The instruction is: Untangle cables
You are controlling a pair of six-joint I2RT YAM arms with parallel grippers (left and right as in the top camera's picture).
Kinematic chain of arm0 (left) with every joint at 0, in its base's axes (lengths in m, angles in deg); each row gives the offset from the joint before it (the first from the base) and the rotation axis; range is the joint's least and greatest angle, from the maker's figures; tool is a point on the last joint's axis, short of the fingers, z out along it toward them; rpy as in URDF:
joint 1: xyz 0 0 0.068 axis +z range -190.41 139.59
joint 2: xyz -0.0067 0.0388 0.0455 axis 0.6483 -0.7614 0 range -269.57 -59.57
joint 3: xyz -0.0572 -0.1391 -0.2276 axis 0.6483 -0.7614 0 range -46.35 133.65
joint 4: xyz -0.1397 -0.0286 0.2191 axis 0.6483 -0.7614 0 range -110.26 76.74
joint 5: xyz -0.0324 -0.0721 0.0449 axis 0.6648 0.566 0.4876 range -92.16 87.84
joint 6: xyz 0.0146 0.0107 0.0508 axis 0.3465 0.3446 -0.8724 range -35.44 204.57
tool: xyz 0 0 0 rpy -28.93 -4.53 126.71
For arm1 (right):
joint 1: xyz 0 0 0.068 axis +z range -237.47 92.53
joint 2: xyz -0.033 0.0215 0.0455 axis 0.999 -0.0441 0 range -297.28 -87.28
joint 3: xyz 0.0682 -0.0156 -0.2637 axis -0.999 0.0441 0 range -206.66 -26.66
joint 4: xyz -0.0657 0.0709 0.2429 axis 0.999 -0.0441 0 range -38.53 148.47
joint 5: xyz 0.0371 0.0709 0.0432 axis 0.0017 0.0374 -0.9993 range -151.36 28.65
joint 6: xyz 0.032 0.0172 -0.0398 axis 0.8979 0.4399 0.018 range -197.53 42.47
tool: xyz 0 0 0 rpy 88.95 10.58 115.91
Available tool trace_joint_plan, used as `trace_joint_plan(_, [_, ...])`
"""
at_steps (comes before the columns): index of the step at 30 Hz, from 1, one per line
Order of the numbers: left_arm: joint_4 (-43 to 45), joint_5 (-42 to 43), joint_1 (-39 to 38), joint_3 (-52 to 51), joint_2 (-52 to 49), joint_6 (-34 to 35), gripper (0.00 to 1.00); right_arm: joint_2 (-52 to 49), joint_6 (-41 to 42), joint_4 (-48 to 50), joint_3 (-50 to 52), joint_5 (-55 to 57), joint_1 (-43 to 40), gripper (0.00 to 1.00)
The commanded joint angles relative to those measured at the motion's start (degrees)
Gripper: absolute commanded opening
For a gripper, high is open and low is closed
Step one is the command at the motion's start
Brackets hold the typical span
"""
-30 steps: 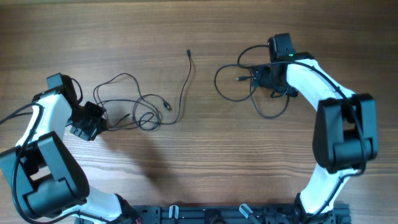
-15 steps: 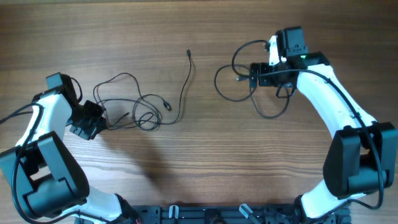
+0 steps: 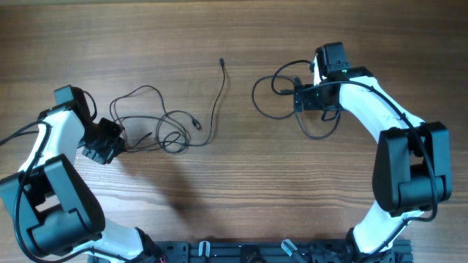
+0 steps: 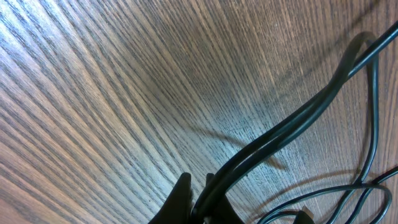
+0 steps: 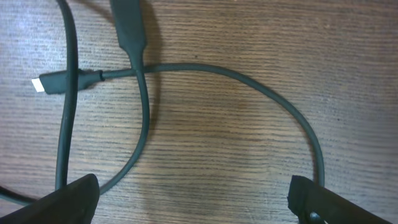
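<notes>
Pinched a doubled strand [image 4: 280,140] of the tangled cables [image 3: 157,124] between the pressed-together fingers of the left tool [image 3: 121,144], low against the tabletop [image 3: 241,190] near its left edge. Probably gripped there as an anchor, to allow pulling the knot apart from the other side. Saw one thin cable [image 3: 216,102] trailing out of that tangle toward the far edge, ending in a small free plug [image 3: 222,62].

Held the right tool [image 5: 194,200] spread wide and empty, just above the looped cable [image 5: 261,87] lying right of centre toward the far edge. Hovered over the open curve of the loop, near a crossing beside a white-tipped plug [image 5: 46,83]. Seemingly lined up for picking a single strand; not touching it, as far as could be told.
</notes>
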Motion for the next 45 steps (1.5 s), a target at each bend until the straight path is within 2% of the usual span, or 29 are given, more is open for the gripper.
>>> trace_joint_plan(1, [-0.22, -0.35, 0.09, -0.37, -0.33, 0.55, 0.04, 3.52, 3.23, 0.11, -1.29, -2.69, 0.22, 1.0])
trace_joint_plan(6, [0.09, -0.33, 0.09, -0.37, -0.33, 0.59, 0.04, 5.95, 2.14, 0.15, -1.22, -8.85, 0.24, 1.0])
trace_joint_plan(10, [0.48, -0.33, 0.09, -0.37, -0.33, 0.59, 0.04, 4.44, -3.39, 1.99, 0.39, -9.27, 0.28, 1.0])
trace_joint_plan(13, [0.42, -0.33, 0.09, -0.37, -0.33, 0.57, 0.04, 2.64, -3.72, 2.01, 0.94, -9.2, 0.28, 1.0])
trace_joint_plan(19, [0.42, -0.33, 0.09, -0.37, -0.33, 0.57, 0.04, -1.62, -3.3, 2.89, 1.01, 1.77, -0.33, 1.0])
trace_joint_plan(22, [0.42, -0.35, 0.09, -0.37, -0.33, 0.55, 0.04, -3.02, -6.73, 3.45, 1.01, 4.7, -0.46, 1.0])
trace_joint_plan(25, [0.44, -0.33, 0.09, -0.37, -0.33, 0.57, 0.04, -3.85, -9.84, 4.26, 1.01, 5.68, -0.44, 1.0])
trace_joint_plan(34, [-0.02, -0.33, 0.09, -0.37, -0.33, 0.55, 0.04, -6.69, -9.25, 7.15, 1.01, 7.69, -1.75, 1.0])
trace_joint_plan(41, [0.04, -0.33, 0.09, -0.37, -0.33, 0.57, 0.04, -7.58, -7.93, 8.0, 1.01, -7.13, -2.12, 1.0])
trace_joint_plan(45, [0.02, -0.33, 0.09, -0.37, -0.33, 0.57, 0.04, -7.63, -4.42, 9.4, 1.01, -8.0, -2.08, 0.99])
